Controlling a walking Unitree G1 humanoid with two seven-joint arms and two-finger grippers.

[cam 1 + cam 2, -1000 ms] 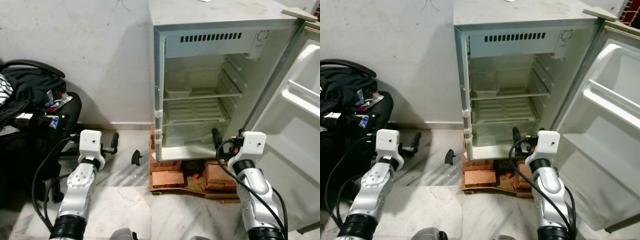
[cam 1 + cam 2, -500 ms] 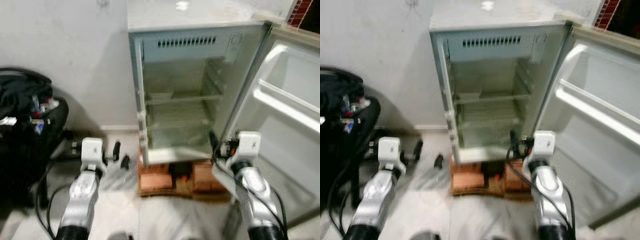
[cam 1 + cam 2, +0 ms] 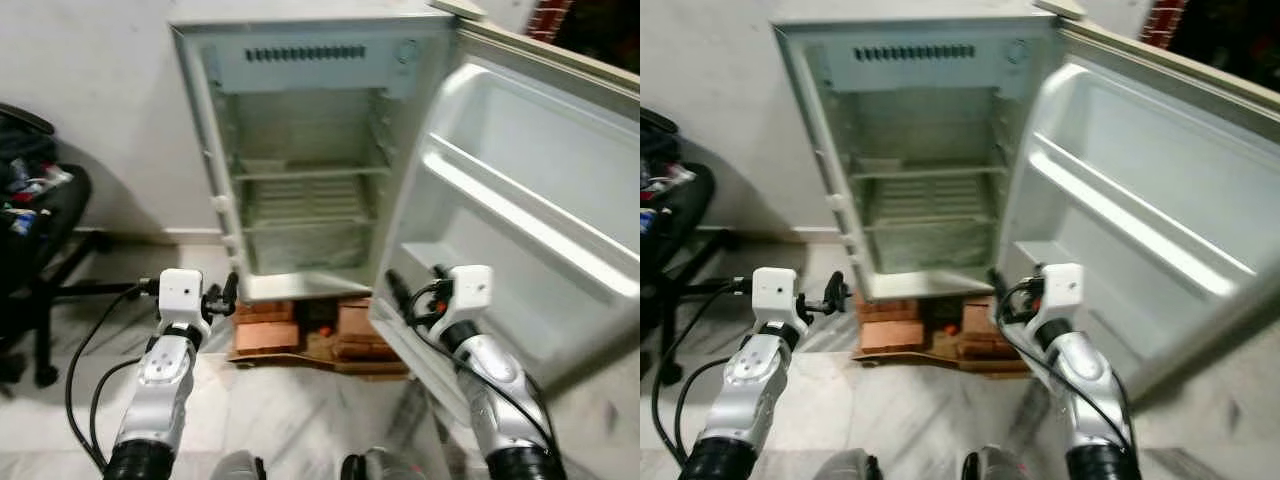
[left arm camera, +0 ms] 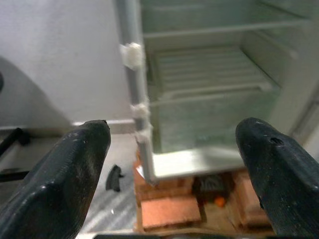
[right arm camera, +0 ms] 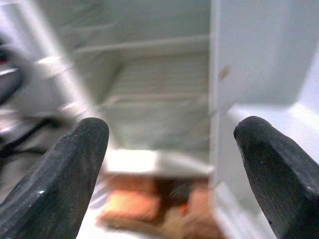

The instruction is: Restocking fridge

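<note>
The small white fridge (image 3: 300,60) stands open against the wall, its wire shelves (image 3: 305,170) bare as far as I can see. Its door (image 3: 530,200) is swung wide to the right, and the door racks hold nothing. My left gripper (image 3: 190,285) hovers low in front of the fridge's left edge, open with nothing between its fingers (image 4: 75,164). My right gripper (image 3: 435,288) hangs near the door's lower inner corner, also open and empty, with the cabinet blurred beyond its fingers (image 5: 70,164).
The fridge rests on red bricks (image 3: 265,335) over a sheet of cardboard (image 3: 330,362). A black office chair (image 3: 40,260) piled with clothes stands at the left. The floor (image 3: 300,420) before me is pale marble tile.
The whole view has swung right, so the fridge sits further left and the door takes up the right side. Both arms keep the same raised pose, grippers still open.
</note>
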